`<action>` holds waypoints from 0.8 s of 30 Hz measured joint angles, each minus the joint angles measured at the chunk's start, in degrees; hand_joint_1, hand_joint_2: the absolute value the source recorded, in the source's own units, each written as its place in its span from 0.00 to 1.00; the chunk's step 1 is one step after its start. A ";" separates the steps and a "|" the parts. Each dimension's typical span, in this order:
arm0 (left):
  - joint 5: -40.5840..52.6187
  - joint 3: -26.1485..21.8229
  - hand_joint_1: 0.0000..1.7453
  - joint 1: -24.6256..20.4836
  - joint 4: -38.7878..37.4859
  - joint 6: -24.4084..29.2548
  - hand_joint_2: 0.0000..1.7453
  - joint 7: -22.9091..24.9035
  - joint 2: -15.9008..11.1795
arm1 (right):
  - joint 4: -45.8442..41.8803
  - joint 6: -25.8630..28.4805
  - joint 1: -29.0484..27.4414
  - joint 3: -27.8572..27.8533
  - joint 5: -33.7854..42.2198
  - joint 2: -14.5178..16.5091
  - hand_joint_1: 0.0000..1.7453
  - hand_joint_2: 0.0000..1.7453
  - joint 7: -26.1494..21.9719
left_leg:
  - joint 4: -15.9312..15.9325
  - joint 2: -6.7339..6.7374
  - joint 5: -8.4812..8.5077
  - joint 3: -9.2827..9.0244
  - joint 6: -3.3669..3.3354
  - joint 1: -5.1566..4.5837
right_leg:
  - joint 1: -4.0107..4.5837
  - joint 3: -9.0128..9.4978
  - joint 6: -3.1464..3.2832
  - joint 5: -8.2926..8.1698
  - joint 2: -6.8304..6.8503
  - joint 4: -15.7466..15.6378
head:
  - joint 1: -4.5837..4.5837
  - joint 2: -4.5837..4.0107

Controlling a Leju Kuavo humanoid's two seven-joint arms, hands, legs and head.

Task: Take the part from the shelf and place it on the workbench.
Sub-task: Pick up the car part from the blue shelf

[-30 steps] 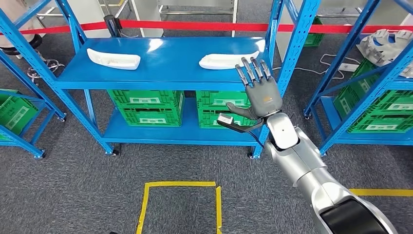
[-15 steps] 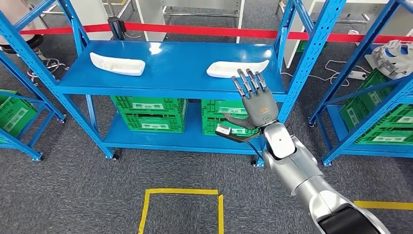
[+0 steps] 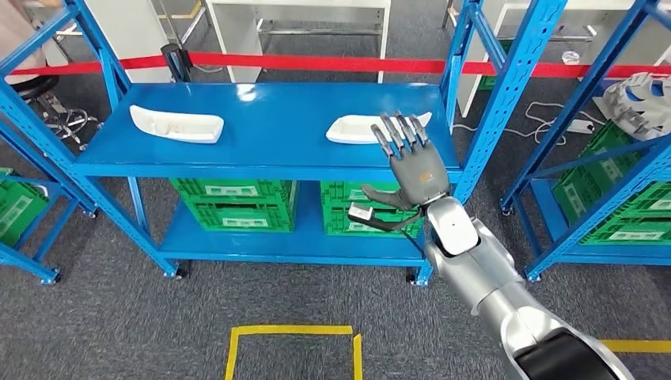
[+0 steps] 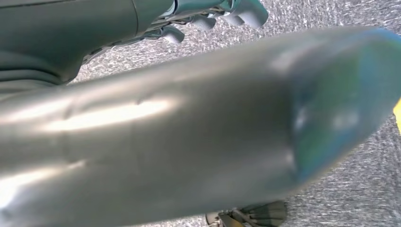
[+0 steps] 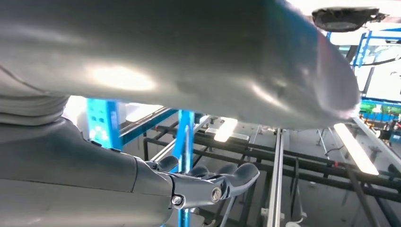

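Two white tray-shaped parts lie on the top board of the blue shelf (image 3: 269,150): one at the left (image 3: 176,124), one at the right (image 3: 352,129). My right hand (image 3: 411,162) is raised in front of the shelf with its fingers stretched out and apart, holding nothing. Its fingertips (image 3: 399,127) overlap the right part's end; contact cannot be judged. The right wrist view shows the same hand (image 5: 208,182) with its fingers extended. In the left wrist view my left hand's fingers (image 4: 213,16) show past the grey cover over the carpet; how they lie is unclear.
Green crates (image 3: 229,202) stand on the shelf's lower board. More blue racks with green crates flank it at the right (image 3: 625,198) and the left (image 3: 12,206). A red barrier tape (image 3: 316,62) runs behind. Yellow tape (image 3: 293,331) marks the carpet in front.
The whole picture has shifted, so the camera moved relative to the shelf. My right hand has come closer to the right white part, and its fingertips now overlap it.
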State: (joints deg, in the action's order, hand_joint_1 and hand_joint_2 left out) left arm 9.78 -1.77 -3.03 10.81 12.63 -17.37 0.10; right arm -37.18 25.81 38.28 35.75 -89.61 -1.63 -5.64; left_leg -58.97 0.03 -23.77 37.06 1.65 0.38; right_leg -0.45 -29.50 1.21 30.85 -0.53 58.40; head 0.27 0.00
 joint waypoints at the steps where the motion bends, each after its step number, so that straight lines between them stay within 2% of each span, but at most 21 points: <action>1: -0.03 -0.09 0.00 -0.09 -0.02 0.00 0.00 0.00 0.13 | 0.26 -0.09 0.53 -0.03 0.02 0.19 0.00 0.00 0.05 | 0.37 0.02 -0.33 -0.18 -0.44 -0.11 | 0.10 0.14 -0.34 0.14 -0.02 0.02 | 0.02 0.00; 3: 0.03 -0.27 0.00 -0.19 0.02 -0.01 0.00 -0.03 0.42 | 0.65 -0.18 1.42 -0.22 0.03 0.43 0.00 0.00 0.19 | 0.70 -0.15 -0.24 -0.77 -1.24 -0.04 | 0.09 0.01 -0.80 0.11 0.05 0.65 | 0.02 0.00; 4: 0.13 -0.33 0.00 -0.23 0.02 -0.05 0.00 -0.04 0.55 | 0.80 -0.15 1.72 -0.37 0.04 0.48 0.00 0.00 0.30 | 0.87 -0.21 -0.42 -1.16 -1.60 0.02 | 0.07 -0.72 -1.00 0.02 0.11 2.23 | 0.01 0.00; 6: 0.38 -0.46 0.00 -0.43 0.03 -0.21 0.00 0.04 0.77 | 1.12 -0.08 1.97 -0.69 0.05 0.48 0.00 0.00 0.49 | 1.10 -0.32 -0.89 -1.90 -2.29 0.10 | 0.00 -4.62 -1.46 1.08 0.23 8.46 | -0.02 0.00; 8: 0.58 -0.62 0.00 -0.60 0.02 -0.45 0.00 0.25 0.91 | 1.44 -0.08 1.80 -0.86 0.05 0.38 0.00 0.00 0.73 | 1.11 -0.41 -1.56 -2.50 -2.65 0.04 | 0.03 -9.63 -1.79 3.68 0.24 15.16 | -0.03 0.00; 9: 0.69 -0.66 0.00 -0.61 0.01 -0.56 0.00 0.39 0.98 | 1.61 -0.12 1.65 -0.89 0.05 0.31 0.00 0.00 0.84 | 1.10 -0.45 -1.93 -2.88 -2.68 -0.02 | 0.03 -11.35 -1.80 4.32 0.24 16.66 | -0.03 0.00; 10: 0.81 -0.68 0.00 -0.62 0.00 -0.66 0.00 0.52 1.06 | 1.73 -0.20 1.53 -0.90 0.04 0.23 0.00 0.00 0.97 | 1.08 -0.48 -2.32 -3.33 -2.67 -0.07 | 0.04 -12.19 -1.70 3.80 0.25 16.39 | -0.03 0.00; 11: 0.93 -0.68 0.00 -0.66 -0.01 -0.79 0.00 0.66 1.18 | 1.81 -0.35 1.46 -0.95 0.04 0.13 0.00 0.00 1.11 | 1.07 -0.50 -2.74 -3.88 -2.63 -0.14 | 0.08 -11.97 -1.50 1.84 0.25 14.06 | -0.03 0.00; 13: 1.14 -0.68 0.00 -0.81 -0.02 -1.01 0.00 0.90 1.58 | 1.89 -0.69 1.43 -1.19 0.03 -0.13 0.00 0.00 1.40 | 1.00 -0.52 -3.61 -4.95 -2.38 -0.26 | 0.40 -9.62 -0.73 -3.59 0.33 6.20 | 0.00 0.00; 14: 1.20 -0.68 0.00 -0.92 -0.02 -1.09 0.00 0.98 1.76 | 1.89 -0.85 1.44 -1.32 0.00 -0.26 0.00 0.00 1.49 | 0.97 -0.58 -3.98 -5.28 -2.13 -0.30 | 0.66 -8.58 -0.37 -4.83 0.37 3.04 | -0.02 0.00; 15: 1.25 -0.68 0.00 -0.99 -0.01 -1.13 0.00 1.03 1.91 | 1.88 -0.94 1.44 -1.42 -0.05 -0.35 0.00 0.00 1.55 | 1.02 -0.59 -4.29 -5.46 -1.80 -0.32 | 0.92 -7.88 -0.06 -5.27 0.40 1.16 | -0.03 0.00; 17: 1.29 -0.68 0.00 -1.03 -0.01 -1.16 0.00 1.12 2.05 | 1.87 -1.05 1.41 -1.56 -0.15 -0.45 0.00 0.00 1.65 | 0.76 -0.60 -4.41 -5.81 -1.00 -0.35 | 1.05 -7.27 0.49 -5.01 0.34 0.30 | -0.07 0.00; 19: 1.27 -0.69 0.00 -1.03 -0.01 -1.18 0.00 1.11 2.14 | 1.84 -1.18 1.46 -1.68 -0.20 -0.49 0.00 0.00 1.66 | -0.41 -0.48 -4.82 -5.80 -0.34 -0.34 | 0.73 -6.28 1.19 -5.80 0.29 -0.13 | -0.01 0.00; 20: 1.22 -0.70 0.00 -1.08 0.00 -1.18 0.00 1.06 2.18 | 1.83 -1.31 1.57 -1.71 -0.22 -0.49 0.00 0.00 1.65 | -2.00 -0.43 -5.56 -5.04 -0.03 -0.28 | 0.59 -5.83 1.48 -5.76 0.28 -0.20 | 0.08 0.00; 21: 1.17 -0.70 0.00 -1.14 0.01 -1.18 0.00 0.99 2.21 | 1.82 -1.51 1.67 -1.72 -0.24 -0.49 0.00 0.00 1.63 | -4.67 -0.39 -6.69 -3.52 0.27 -0.17 | 0.49 -5.51 1.69 -5.61 0.29 -0.26 | 0.17 0.00; 23: 1.07 -0.72 0.00 -1.13 0.00 -1.18 0.00 0.88 2.25 | 1.84 -1.84 1.74 -1.72 -0.23 -0.49 0.00 0.00 1.62 | -11.45 -0.36 -9.33 0.70 0.89 0.05 | 0.44 -5.17 1.90 -5.12 0.26 -0.23 | 0.28 0.00; 24: 1.02 -0.73 0.00 -1.04 -0.01 -1.18 0.00 0.86 2.24 | 1.85 -1.92 1.71 -1.72 -0.20 -0.49 0.00 0.00 1.59 | -13.75 -0.35 -9.97 2.49 1.05 0.15 | 0.42 -4.96 1.87 -4.84 0.22 -0.20 | 0.28 0.00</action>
State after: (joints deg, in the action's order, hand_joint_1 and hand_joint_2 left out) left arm 10.80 -2.50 -4.06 10.81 11.45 -16.51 2.34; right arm -35.33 23.89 39.99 34.03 -89.81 -2.12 -4.06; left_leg -72.72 -0.32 -33.74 39.54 2.70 0.53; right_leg -0.03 -34.46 3.07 26.01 -0.30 58.19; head 0.55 0.00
